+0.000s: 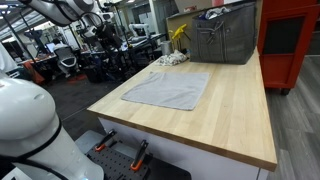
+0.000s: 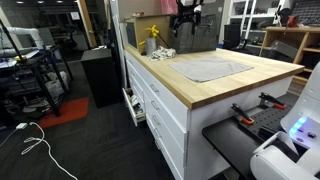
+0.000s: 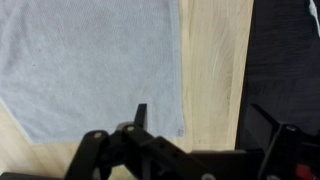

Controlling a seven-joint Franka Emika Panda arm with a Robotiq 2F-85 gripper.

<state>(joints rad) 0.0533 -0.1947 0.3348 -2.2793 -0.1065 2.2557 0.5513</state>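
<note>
Pincer (image 3: pixel 200 118) released, jaws spread wide, hanging above the wooden worktop (image 3: pixel 215 60): one finger over the grey cloth (image 3: pixel 90 60) near its corner, the other out past the worktop's edge. In both exterior views the cloth (image 1: pixel 168 90) (image 2: pixel 212 68) lies flat, mid-worktop. The risk: thin fabric on hard wood. A straight drop could scrape the worktop, pinch nothing, or shove the cloth into wrinkles.
</note>
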